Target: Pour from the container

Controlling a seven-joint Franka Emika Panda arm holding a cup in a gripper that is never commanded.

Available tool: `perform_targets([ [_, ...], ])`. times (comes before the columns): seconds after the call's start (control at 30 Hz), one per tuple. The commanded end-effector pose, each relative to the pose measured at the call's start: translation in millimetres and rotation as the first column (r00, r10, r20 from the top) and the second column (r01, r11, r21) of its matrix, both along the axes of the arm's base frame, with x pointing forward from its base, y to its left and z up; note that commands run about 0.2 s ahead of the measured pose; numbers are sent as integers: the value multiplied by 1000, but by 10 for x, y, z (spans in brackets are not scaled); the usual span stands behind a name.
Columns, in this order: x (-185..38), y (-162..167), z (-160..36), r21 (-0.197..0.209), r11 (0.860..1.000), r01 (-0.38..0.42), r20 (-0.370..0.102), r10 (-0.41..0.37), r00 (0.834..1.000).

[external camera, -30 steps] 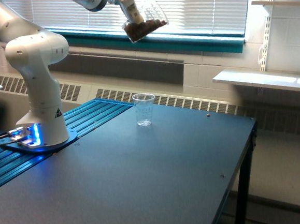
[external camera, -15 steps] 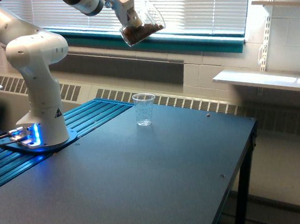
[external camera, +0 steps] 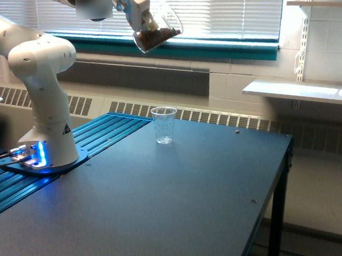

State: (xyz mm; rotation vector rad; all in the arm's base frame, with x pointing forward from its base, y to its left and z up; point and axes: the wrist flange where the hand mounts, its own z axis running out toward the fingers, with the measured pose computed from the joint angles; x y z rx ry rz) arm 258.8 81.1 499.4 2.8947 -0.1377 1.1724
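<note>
The gripper is closed tight on the container, holding it high up at the far side, in front of the window. The container is tipped, with brown bits inside. The small cup stands on the table well below it.

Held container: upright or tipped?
Tipped. The container hangs in the gripper with its mouth toward the exterior view's right, brown granules inside.
</note>
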Motion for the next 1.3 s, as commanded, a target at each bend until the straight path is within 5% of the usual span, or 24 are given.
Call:
perform_targets([
  [0.03, -246, 206, -54, 26, 1000, 11, -17, -10, 1000],
  [0.6, -712, 459, -85, -15, 1000, 4, -79, -5, 997],
  [1.3, -974, 786, -318, -50, 998, -26, -155, 18, 988],
])
